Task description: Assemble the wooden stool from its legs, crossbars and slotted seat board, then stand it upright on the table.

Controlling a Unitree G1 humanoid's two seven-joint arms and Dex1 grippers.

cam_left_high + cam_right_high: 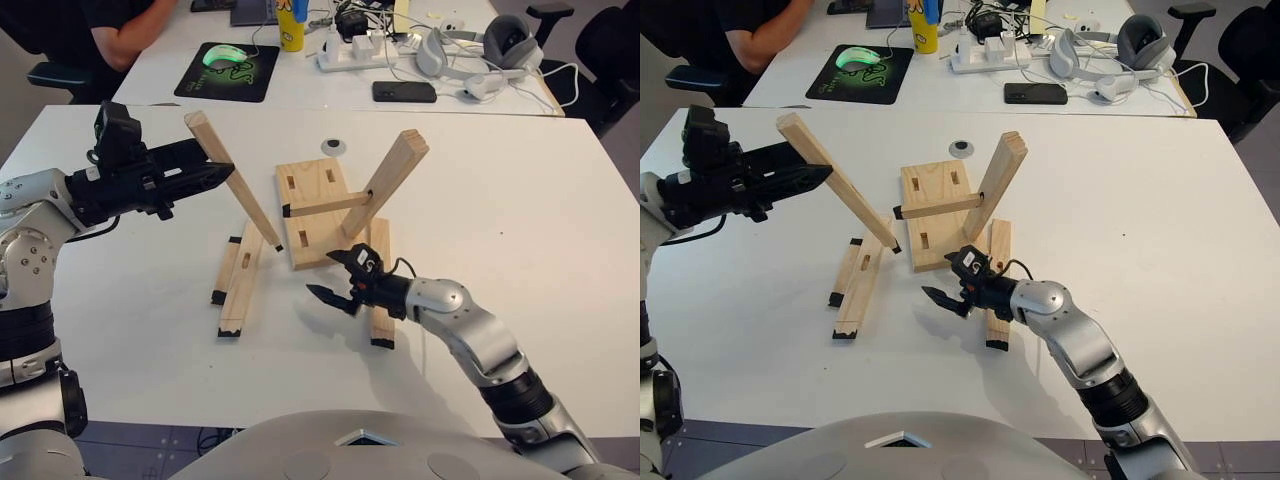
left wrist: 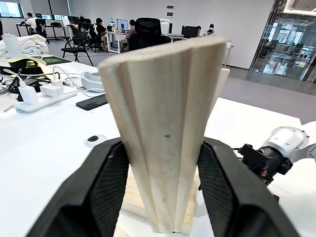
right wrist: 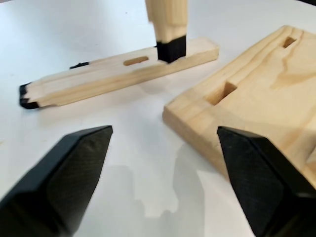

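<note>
The slotted seat board (image 1: 312, 222) lies flat mid-table. One leg (image 1: 388, 182) stands tilted in it, with a crossbar (image 1: 325, 205) running from that leg across the board. My left gripper (image 1: 205, 175) is shut on another leg (image 1: 235, 185), held slanted above the table with its black tip down near the board's left edge. One more leg and a crossbar lie side by side left of the board. My right gripper (image 1: 331, 276) is open just in front of the board's near corner, above a leg (image 1: 381, 300) lying on the table. Its black fingers (image 3: 64, 173) frame the board corner (image 3: 256, 94).
A round cable grommet (image 1: 333, 147) sits in the table behind the board. A second table beyond holds a phone (image 1: 404, 91), a mouse pad (image 1: 228, 70), a headset (image 1: 480, 50) and a yellow cup (image 1: 291, 28). The right half of the table is bare white surface (image 1: 520, 210).
</note>
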